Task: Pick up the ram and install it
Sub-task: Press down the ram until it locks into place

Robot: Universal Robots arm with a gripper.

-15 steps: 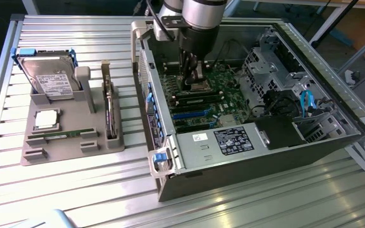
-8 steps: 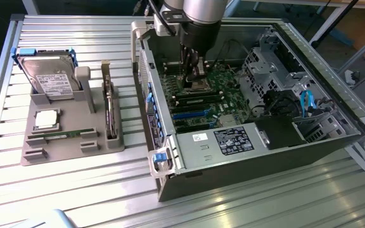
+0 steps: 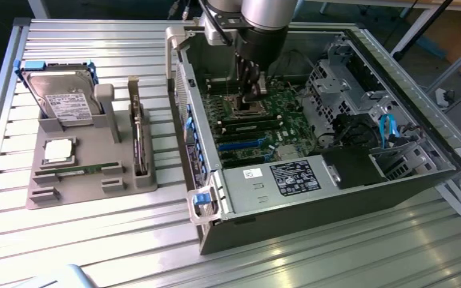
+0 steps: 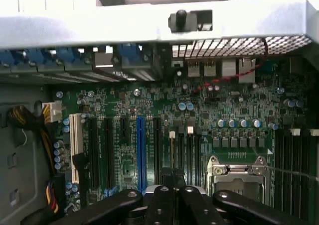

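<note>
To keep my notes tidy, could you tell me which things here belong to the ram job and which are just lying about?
Job: ram in the grey holder, claw, motherboard.
Lying about: hard drive, processor chip, expansion card.

One hard drive (image 3: 64, 99), one processor (image 3: 59, 150), one ram (image 3: 77, 172).

The open computer case (image 3: 326, 174) leaves room from above over the motherboard (image 3: 254, 129). The arm (image 3: 259, 36) already fills the space above the processor socket (image 4: 238, 172). The drive cage (image 3: 338, 78), cables (image 3: 386, 129) and case wall (image 3: 184, 78) narrow the sides.
</note>
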